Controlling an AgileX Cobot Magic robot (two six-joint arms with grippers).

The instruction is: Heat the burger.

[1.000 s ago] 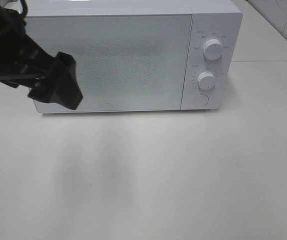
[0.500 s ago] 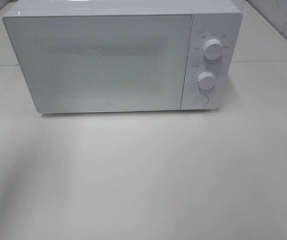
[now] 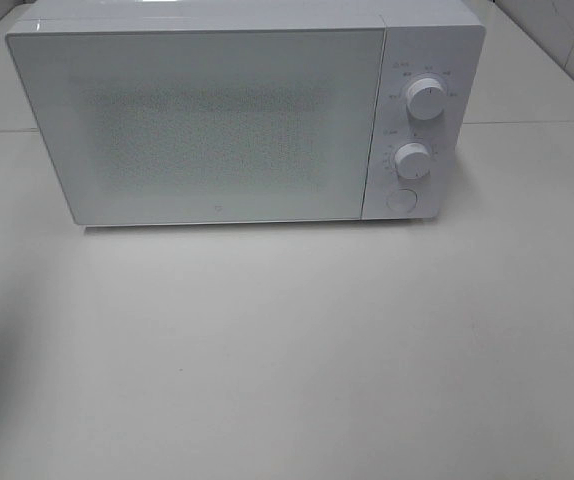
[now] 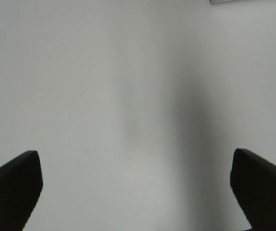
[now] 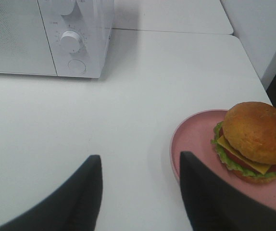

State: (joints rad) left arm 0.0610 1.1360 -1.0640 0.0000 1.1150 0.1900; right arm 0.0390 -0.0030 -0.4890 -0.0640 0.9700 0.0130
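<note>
The burger [image 5: 256, 139], with a glossy brown bun over lettuce and cheese, rests on a round pink plate [image 5: 195, 139] in the right wrist view. My right gripper [image 5: 140, 163] hovers over the table beside the plate, open, with nothing between its dark fingers. The white microwave [image 3: 217, 120] stands at the back of the table with its door shut. In the left wrist view, my left gripper [image 4: 134, 159] is open wide above bare white tabletop. Neither arm nor the burger shows in the exterior high view.
Two round knobs [image 3: 426, 98] [image 3: 413, 160] and a round button [image 3: 400, 200] sit on the microwave's right panel. White tabletop [image 3: 287, 350] stretches in front of the microwave. The table's right edge [image 5: 253, 67] runs near the plate.
The left arm, which stood before the microwave door's left side a second ago, has drawn back out of the exterior high view. The door stays shut.
</note>
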